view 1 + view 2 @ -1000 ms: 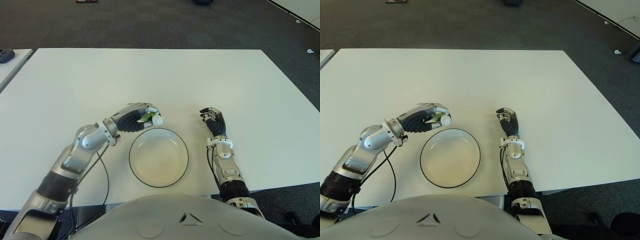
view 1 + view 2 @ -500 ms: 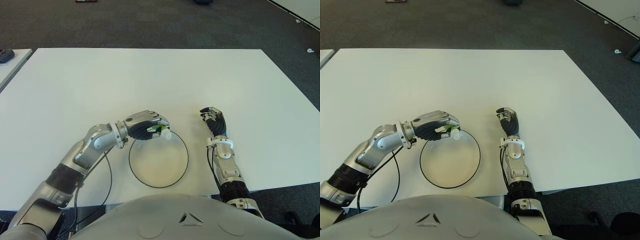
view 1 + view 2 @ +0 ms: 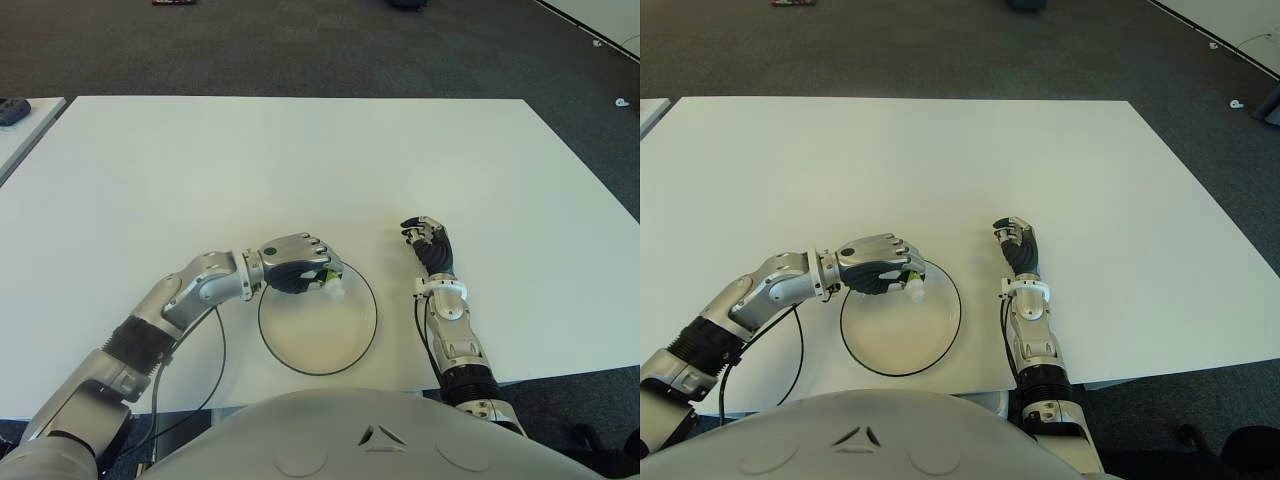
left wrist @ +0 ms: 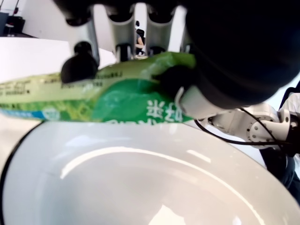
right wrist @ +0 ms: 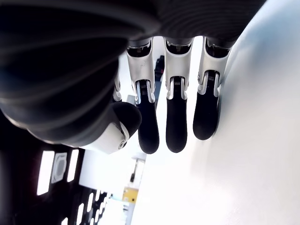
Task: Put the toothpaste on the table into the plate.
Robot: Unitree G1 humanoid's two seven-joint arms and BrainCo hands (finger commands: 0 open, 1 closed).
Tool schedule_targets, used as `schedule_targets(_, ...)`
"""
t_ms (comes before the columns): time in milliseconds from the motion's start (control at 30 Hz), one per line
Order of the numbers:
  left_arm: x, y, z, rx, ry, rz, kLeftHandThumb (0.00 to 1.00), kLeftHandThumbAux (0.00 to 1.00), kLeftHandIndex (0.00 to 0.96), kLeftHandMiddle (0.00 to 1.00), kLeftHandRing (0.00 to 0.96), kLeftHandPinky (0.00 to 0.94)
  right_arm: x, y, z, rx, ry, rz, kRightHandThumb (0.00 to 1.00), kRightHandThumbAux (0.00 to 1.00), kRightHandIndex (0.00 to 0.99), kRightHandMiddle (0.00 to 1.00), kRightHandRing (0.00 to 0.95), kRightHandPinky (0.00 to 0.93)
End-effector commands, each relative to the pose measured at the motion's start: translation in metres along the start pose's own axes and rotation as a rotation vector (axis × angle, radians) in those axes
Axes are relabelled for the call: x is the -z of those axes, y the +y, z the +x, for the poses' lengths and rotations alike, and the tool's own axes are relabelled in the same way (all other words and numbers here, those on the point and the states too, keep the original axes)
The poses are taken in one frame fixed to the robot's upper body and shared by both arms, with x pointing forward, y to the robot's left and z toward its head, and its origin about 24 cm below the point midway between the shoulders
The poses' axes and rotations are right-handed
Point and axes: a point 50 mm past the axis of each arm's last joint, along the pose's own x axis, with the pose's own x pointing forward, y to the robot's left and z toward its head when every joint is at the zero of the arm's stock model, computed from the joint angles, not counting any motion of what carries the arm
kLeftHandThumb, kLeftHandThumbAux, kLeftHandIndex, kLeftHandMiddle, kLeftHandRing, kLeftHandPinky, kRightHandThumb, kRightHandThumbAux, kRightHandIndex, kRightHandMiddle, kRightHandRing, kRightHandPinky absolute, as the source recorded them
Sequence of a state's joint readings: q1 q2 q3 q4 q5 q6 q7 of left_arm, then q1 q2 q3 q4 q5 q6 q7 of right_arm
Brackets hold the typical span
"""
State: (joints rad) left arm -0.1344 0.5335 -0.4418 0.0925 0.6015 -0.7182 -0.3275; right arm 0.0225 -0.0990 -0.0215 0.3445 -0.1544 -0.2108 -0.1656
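Toothpaste point(image 3: 323, 279), being held in closed fingers of left hand point(image 3: 296, 264), is now being carried over plate point(image 3: 352, 345) rim vs. earlier; release pending. Right hand point(image 3: 430, 243) is idling w/ fingers relaxed, right of plate.

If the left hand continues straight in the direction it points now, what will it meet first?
Probably the plate: the left hand, shut on the toothpaste, points across the plate's bowl. Height above it is unclear.

The green plastic toothpaste tube point(image 4: 117, 91), gripped in the left hand point(image 3: 295, 263), carries white printed characters that look like Chinese script, seen upside down in the left wrist view. A line of small print runs along its upper edge, too fine to read. Nothing else bears legible text.
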Motion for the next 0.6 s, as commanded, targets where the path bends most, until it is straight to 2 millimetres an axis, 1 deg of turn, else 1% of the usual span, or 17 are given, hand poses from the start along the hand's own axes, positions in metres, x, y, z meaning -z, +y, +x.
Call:
schedule_targets(33, 0.0015, -0.0089, -0.0031, 0.022, -0.011, 0.046, 0.712, 0.708, 0.442, 0.866, 0.852, 0.853, 0.0032, -0.0003, -0.0015, -0.002, 0.010, -0.004, 0.707, 0.730, 0.418, 0.428, 0.416, 0.431)
schedule_targets(200, -0.0008, -0.0098, -0.0034, -0.036, -0.056, 0.105, 0.711, 0.708, 0.442, 0.864, 0.862, 0.858, 0.0038, -0.0003, -0.0013, -0.003, 0.012, -0.004, 0.707, 0.730, 0.419, 0.426, 0.412, 0.427)
schedule_targets(367, -0.0036, -0.0063, -0.0025, -0.139, -0.147, 0.181, 0.701, 0.710, 0.440, 0.830, 0.836, 0.825, 0.0038, 0.0003, -0.0014, -0.006, 0.014, -0.003, 0.708, 0.729, 0.419, 0.422, 0.407, 0.423)
schedule_targets(500, -0.0022, -0.0051, -0.0029, -0.178, -0.185, 0.229, 0.688, 0.712, 0.428, 0.686, 0.670, 0.648, 0.0041, 0.0004, -0.0014, -0.007, 0.017, -0.002, 0.708, 0.730, 0.418, 0.420, 0.405, 0.421)
schedule_targets(533, -0.0018, -0.0049, -0.0031, -0.184, -0.192, 0.241, 0.604, 0.698, 0.380, 0.611, 0.602, 0.590, 0.0042, 0.0003, -0.0014, -0.006, 0.018, -0.003, 0.708, 0.730, 0.418, 0.420, 0.405, 0.420)
schedule_targets(567, -0.0016, -0.0044, -0.0034, -0.193, -0.202, 0.265, 0.470, 0.680, 0.308, 0.500, 0.501, 0.504, 0.0043, 0.0003, -0.0014, -0.005, 0.019, -0.005, 0.708, 0.730, 0.418, 0.419, 0.404, 0.419)
schedule_targets(600, -0.0013, -0.0041, -0.0036, -0.200, -0.210, 0.282, 0.374, 0.659, 0.215, 0.375, 0.377, 0.392, 0.0043, 0.0003, -0.0014, -0.004, 0.020, -0.006, 0.708, 0.730, 0.418, 0.419, 0.404, 0.422)
